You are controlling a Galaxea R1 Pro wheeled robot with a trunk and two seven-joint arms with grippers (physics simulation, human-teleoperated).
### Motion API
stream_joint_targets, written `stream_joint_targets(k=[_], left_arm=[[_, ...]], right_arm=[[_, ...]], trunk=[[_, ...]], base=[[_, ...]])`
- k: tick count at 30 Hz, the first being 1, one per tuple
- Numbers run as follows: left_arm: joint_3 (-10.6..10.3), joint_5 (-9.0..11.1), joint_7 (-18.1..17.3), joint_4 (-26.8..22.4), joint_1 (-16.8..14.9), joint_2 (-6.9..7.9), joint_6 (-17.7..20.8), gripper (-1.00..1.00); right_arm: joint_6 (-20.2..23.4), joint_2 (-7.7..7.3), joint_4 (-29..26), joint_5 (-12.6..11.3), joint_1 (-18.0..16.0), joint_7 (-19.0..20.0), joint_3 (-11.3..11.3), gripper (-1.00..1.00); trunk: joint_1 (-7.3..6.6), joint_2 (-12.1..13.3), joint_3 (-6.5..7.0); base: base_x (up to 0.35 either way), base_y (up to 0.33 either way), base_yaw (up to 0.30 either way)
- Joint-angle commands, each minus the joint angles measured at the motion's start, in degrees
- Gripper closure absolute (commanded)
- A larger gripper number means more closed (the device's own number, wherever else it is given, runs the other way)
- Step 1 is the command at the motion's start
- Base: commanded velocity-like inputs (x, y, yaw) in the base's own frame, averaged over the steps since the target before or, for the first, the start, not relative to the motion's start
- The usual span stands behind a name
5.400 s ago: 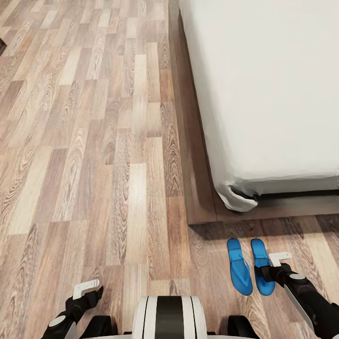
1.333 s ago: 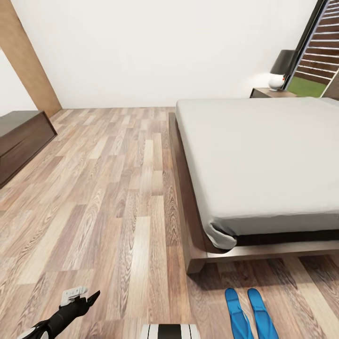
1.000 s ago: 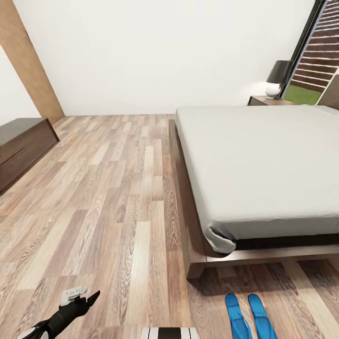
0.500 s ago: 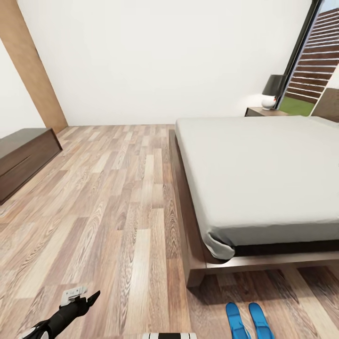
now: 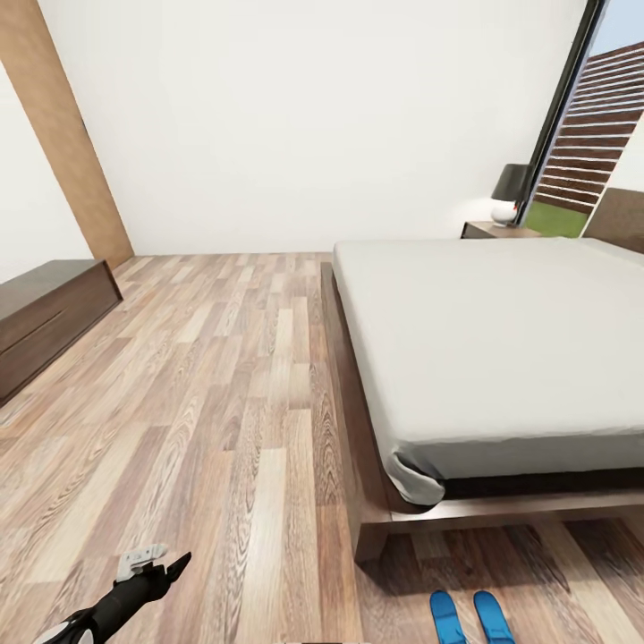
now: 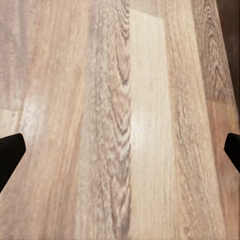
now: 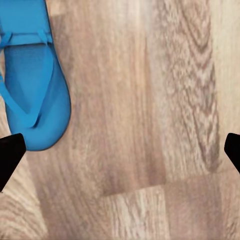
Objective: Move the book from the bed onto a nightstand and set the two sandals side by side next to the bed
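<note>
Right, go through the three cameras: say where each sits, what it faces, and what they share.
Head view: on the head, looking forward and down at the bed, nightstand, two sandals; left pincer shows.
Left wrist view: by the left pincer, facing bare floor; dark fingertips at the edges.
Right wrist view: by the right pincer, facing the floor and one sandal.
Shared: the plank floor; head and right wrist views share a sandal.

Bright blue sandals (image 5: 471,616), grey mattress (image 5: 483,340)

The bed (image 5: 501,349) with its bare grey mattress stretches away at right, a nightstand (image 5: 496,230) bearing a dark-shaded lamp (image 5: 511,192) beyond it. Two blue sandals (image 5: 472,619) lie side by side near its foot. The left pincer (image 5: 154,562) hangs over the plank floor (image 5: 206,402); a dresser (image 5: 45,313) stands at left.
</note>
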Motion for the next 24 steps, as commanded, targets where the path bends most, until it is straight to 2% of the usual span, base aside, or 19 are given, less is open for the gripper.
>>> stream_joint_targets(k=[1,17,19,20,21,22,23,24], left_arm=[[0.1,0.4,-0.3,0.0,0.0,-0.07,0.3,-1.00],[0.1,0.4,-0.3,0.2,0.0,-0.77,0.3,-1.00],[0.1,0.4,-0.2,0.3,0.0,-1.17,0.2,-1.00],[0.1,0.4,-0.1,0.3,0.0,-1.37,0.2,-1.00],[0.1,0.3,0.0,0.3,0.0,-1.74,0.1,-1.00],[0.1,0.3,0.1,0.4,0.0,-1.90,0.1,-1.00],[0.0,0.2,0.2,0.4,0.0,-2.49,0.1,-1.00],[0.0,0.2,0.2,0.4,0.0,-2.55,0.1,-1.00]], right_arm=[[-0.1,0.17,0.1,-0.6,0.0,0.2,0.5,-1.00],[-0.1,1.17,0.1,-0.4,0.0,0.2,0.6,-1.00],[-0.1,1.83,0.1,-0.3,0.0,0.2,0.6,-1.00],[-0.1,2.43,0.1,-0.2,0.0,0.2,0.6,-1.00],[-0.1,4.23,0.1,-0.1,0.0,0.2,0.6,-1.00],[-0.1,5.33,0.1,-0.2,0.0,0.1,0.5,-1.00],[-0.3,11.32,0.1,-0.1,0.0,-0.1,0.5,-1.00],[-0.4,12.27,0.1,-0.1,0.0,-0.1,0.4,-1.00]], trunk=[[-0.24,0.4,0.14],[-3.75,6.8,3.01],[-4.19,7.6,3.37],[-4.41,8.0,3.55],[-4.63,8.4,3.73],[-4.85,8.8,3.91],[-5.07,9.2,4.09],[-5.29,9.6,4.27]], base=[[0.000,0.000,0.000],[0.000,0.000,0.000],[0.000,0.000,0.000],[0.000,0.000,0.000],[0.000,0.000,0.000],[0.000,0.000,0.000],[0.000,0.000,0.000],[0.000,0.000,0.000]])
